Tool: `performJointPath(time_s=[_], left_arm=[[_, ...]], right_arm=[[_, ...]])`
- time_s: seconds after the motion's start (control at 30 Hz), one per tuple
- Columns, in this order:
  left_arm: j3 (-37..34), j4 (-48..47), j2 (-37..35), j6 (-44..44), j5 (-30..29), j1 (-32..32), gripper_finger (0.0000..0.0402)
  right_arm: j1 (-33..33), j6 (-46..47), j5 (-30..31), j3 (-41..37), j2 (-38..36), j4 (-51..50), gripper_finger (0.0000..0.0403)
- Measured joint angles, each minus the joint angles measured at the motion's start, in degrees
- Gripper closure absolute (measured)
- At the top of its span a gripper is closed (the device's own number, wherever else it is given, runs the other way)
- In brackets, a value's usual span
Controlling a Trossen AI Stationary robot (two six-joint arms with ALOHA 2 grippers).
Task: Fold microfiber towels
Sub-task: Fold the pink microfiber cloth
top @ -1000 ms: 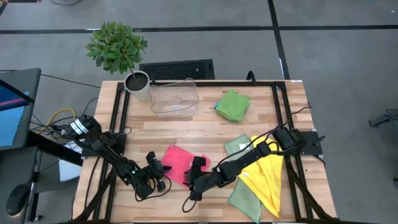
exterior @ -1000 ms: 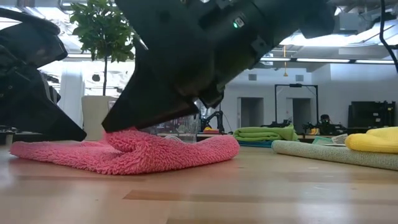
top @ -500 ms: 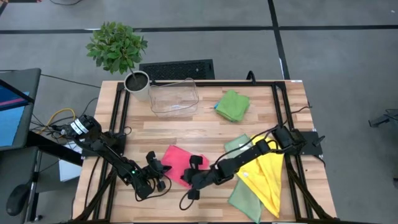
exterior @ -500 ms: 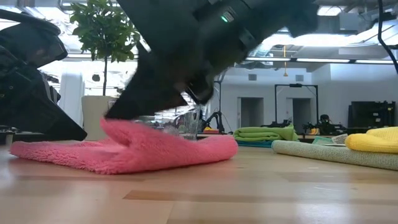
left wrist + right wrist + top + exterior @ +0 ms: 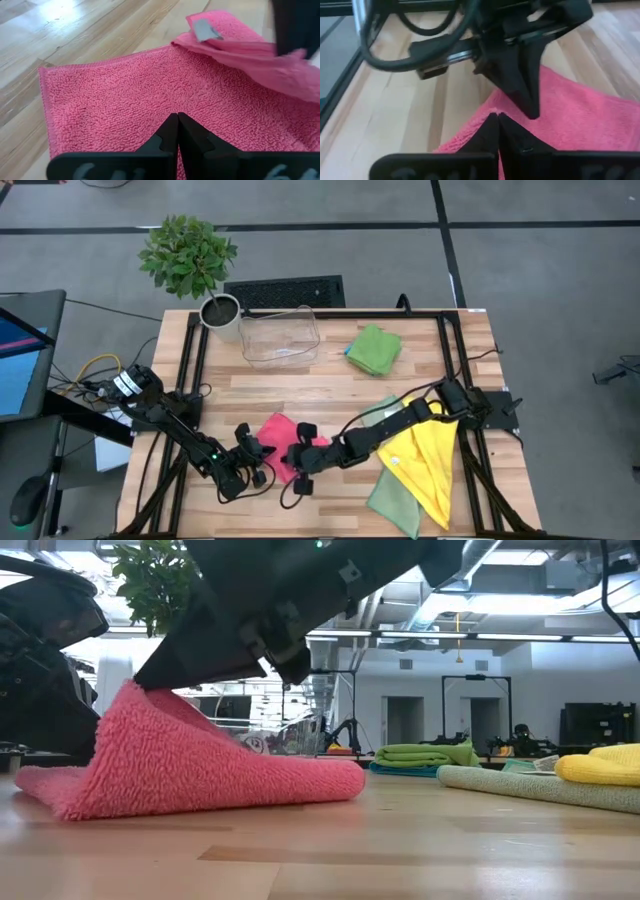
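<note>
Mid-fold: right gripper [image 5: 300, 459] pinches the pink towel [image 5: 190, 765] edge, carrying it toward the left gripper [image 5: 250, 463], closed, pinning the far side; next, lay it flat

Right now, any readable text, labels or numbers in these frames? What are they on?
None can be read.
Pink towel: a small grey tag on its lifted corner, blank or too blurred to read.
Left tool: pale marks on its body at the left wrist view's lower edge, cut off and unreadable.
Right tool: similar faint marks, unreadable.
</note>
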Motion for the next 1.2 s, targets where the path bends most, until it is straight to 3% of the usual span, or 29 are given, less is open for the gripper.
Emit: performJointPath(time_s=[0.5, 0.83, 0.97, 1.2], left_arm=[[0.0, -0.24, 0.0, 1.09, 0.49, 0.93, 0.0401], [-0.02, -0.53, 0.0, 1.11, 2.11, 1.29, 0.0401], [-0.02, -0.63, 0.0, 1.11, 2.01, 1.29, 0.0402], [-0.02, -4.09, -3.57, 3.2, 3.49, 1.29, 0.0401]], right_arm=[[-1.23, -1.27, -6.01, 0.18, 2.63, 8.98, 0.0381], [-1.47, 0.25, -6.1, 0.9, 5.98, 6.76, 0.0375], [-1.45, -0.84, -6.21, 0.93, 5.04, 7.13, 0.0355], [-0.49, -3.44, -5.71, 0.81, 1.95, 4.27, 0.0282]])
